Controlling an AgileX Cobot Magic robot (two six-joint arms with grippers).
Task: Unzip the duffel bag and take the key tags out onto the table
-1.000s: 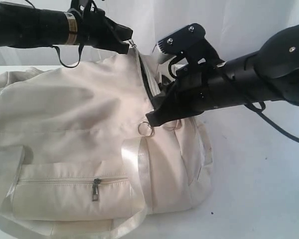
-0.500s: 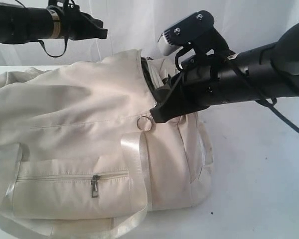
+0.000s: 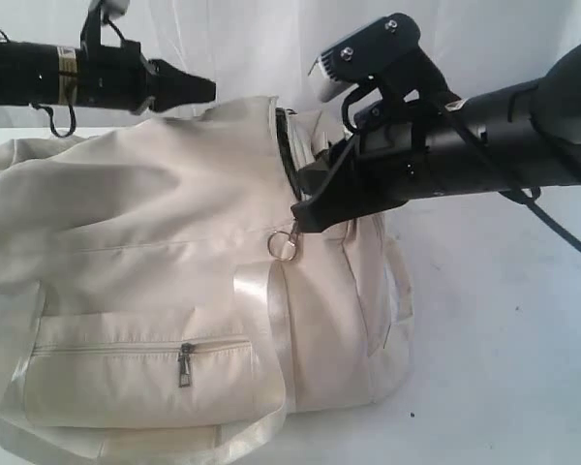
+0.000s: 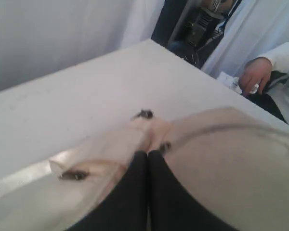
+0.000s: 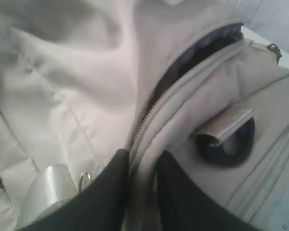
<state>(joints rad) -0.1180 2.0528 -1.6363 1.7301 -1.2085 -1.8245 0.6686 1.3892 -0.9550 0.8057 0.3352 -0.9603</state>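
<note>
White drapes (image 3: 271, 39) hang behind a plain white table (image 3: 504, 368), and the cream duffel bag (image 3: 145, 242) sprawls over its left and middle. The main zip (image 5: 145, 119) is partly undone: a dark slit of lining (image 5: 202, 53) shows along the top. The key tags show in no view; they are probably down inside. The right gripper (image 3: 302, 211) has its jaws a little apart astride one lip of the zip, cloth between them; whether they pinch it or merely straddle it cannot be told. The left gripper (image 3: 201, 89) is pressed closed on nothing, hovering over the bag's top, left of the opening.

The step in hand looks like widening the mouth. It would go best with one arm pinning the cloth beside the zip while the other draws the lip or slider along the line of the teeth, not upward, so the soft bag does not simply lift.

A metal ring (image 3: 283, 247) dangles just beside the right fingertips and a shiny webbing handle (image 3: 259, 310) runs below; either could snag. A person's hand (image 4: 254, 74) rests past the table's edge.
</note>
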